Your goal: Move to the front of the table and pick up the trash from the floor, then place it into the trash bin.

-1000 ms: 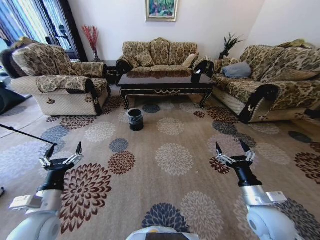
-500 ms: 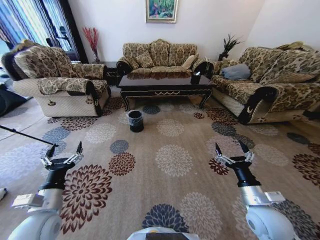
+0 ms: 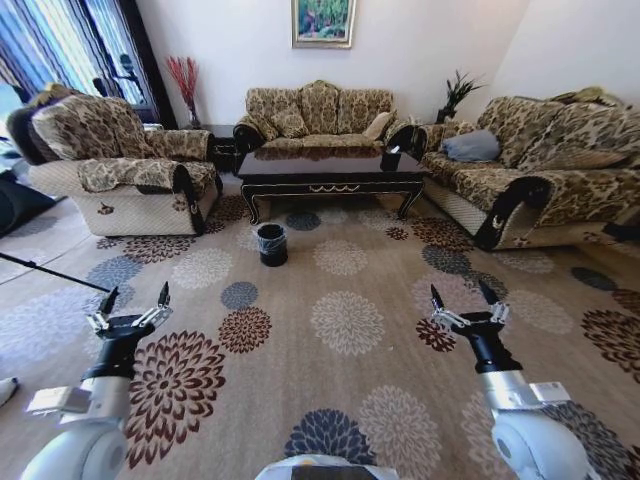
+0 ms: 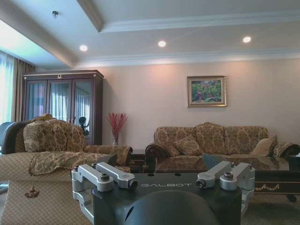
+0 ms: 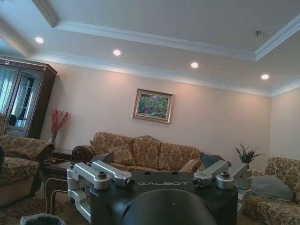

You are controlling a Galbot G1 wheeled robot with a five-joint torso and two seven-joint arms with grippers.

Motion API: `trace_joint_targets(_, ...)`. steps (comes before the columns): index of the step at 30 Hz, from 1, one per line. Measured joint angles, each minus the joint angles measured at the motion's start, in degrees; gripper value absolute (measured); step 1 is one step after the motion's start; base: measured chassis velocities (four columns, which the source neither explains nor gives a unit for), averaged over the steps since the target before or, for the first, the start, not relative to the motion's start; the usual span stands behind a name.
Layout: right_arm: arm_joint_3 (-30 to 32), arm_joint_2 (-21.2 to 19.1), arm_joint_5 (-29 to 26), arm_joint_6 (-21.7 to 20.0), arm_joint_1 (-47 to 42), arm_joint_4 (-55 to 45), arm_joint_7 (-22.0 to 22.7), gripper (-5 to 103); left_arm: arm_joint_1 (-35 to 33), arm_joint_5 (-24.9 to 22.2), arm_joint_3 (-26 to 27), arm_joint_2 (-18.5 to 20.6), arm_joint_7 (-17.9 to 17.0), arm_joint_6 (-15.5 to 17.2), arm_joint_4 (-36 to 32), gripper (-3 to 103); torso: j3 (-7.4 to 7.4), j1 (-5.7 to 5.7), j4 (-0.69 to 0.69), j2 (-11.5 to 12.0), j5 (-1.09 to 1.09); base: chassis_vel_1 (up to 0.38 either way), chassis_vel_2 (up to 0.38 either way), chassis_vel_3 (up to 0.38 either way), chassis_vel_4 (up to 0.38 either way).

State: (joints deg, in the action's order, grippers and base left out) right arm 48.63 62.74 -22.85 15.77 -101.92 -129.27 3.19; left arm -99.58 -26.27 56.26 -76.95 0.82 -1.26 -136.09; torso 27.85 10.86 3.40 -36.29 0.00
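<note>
No nearer table (image 3: 330,166) since earlier; trash bin (image 3: 271,243) no closer, arms unchanged.

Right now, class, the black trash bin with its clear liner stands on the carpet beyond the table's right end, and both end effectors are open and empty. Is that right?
One detail is wrong. In the head view the trash bin stands before the table's left end, not beyond its right end. The left end effector and right end effector are open and empty.

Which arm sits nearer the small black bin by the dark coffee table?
Left, slightly. The small round black lined bin stands left of centre, on the open left gripper side; the open right gripper is farther across the carpet.
</note>
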Motion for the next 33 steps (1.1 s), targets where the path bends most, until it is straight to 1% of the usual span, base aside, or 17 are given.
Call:
trace_joint_targets(5,0.0,0.0,-0.1,0.0,0.2,0.1,0.0,100,0.0,0.1,0.0,0.0,0.0,0.0,0.1,100,0.52,0.35,0.0,-0.9,0.0,0.0,0.0,0.0,0.0)
trace_joint_targets(15,-0.1,0.0,-0.1,0.0,0.4,0.4,0.1,100,0.2,0.3,0.0,-0.2,0.0,0.0,0.4,100,2.17,1.53,0.0,-3.7,0.0,0.0,0.0,0.0,0.0)
trace_joint_targets(20,-0.2,0.2,-0.1,0.3,0.5,0.5,0.1,100,0.2,0.3,0.0,-0.3,0.0,0.0,0.4,100,2.63,1.89,0.0,-4.5,0.0,0.0,0.0,0.0,0.0)
trace_joint_targets(22,-0.3,0.4,-0.7,0.8,0.7,0.5,0.1,100,0.0,0.4,0.0,-0.4,0.0,0.0,0.4,100,3.12,2.22,0.0,-5.3,0.0,0.0,0.0,0.0,0.0)
trace_joint_targets(23,-0.3,0.4,-0.7,0.8,0.7,0.5,0.1,100,0.0,0.4,0.0,-0.4,0.0,0.0,0.4,100,3.12,2.22,0.0,-5.3,0.0,0.0,0.0,0.0,0.0)
trace_joint_targets(28,-0.3,0.4,-0.7,0.8,0.9,0.6,0.1,100,0.1,0.6,-0.1,-0.4,0.0,0.0,0.5,100,4.1,2.84,0.0,-6.9,0.0,0.0,0.0,0.0,0.0)
trace_joint_targets(33,-0.4,0.5,-0.5,0.8,1.0,0.8,0.1,100,0.2,0.6,-0.1,-0.5,0.0,0.0,0.6,100,4.79,3.34,0.0,-8.1,0.0,0.0,0.0,0.0,0.0)
